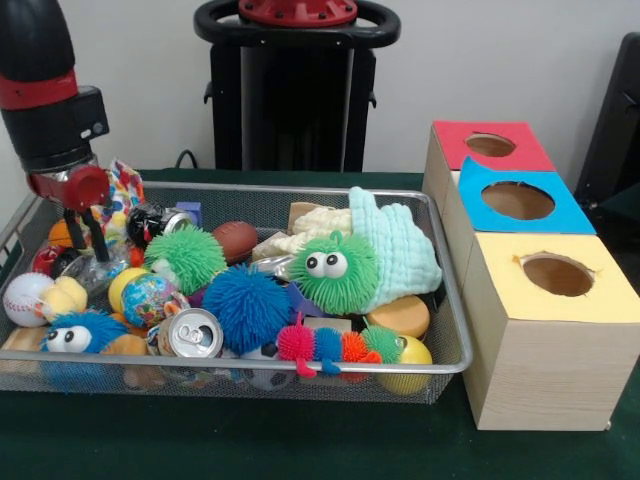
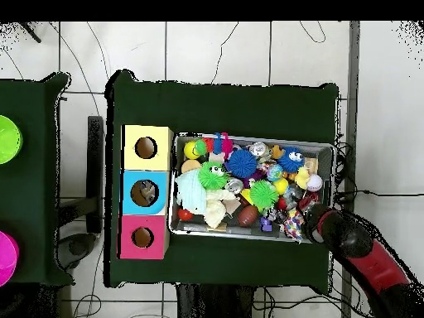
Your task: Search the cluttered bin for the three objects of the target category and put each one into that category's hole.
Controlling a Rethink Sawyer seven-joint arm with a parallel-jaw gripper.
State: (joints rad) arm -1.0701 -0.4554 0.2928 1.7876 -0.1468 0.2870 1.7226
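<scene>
The claw [image 1: 88, 232] hung low in one end of the bin [image 1: 452, 362], among the toys by the bin's corner; whether it was spread or pinching anything I could not tell, the clutter hiding its tips. The hole [image 1: 518, 201] in the blue box lay well off beyond the bin's other end, so any carry would likely run the bin's whole long axis. The front view showed the claw's height among the toys; the overhead view showed only the arm [image 2: 356, 247] over that corner, but set bin and hole [image 2: 144, 193] in line.
</scene>
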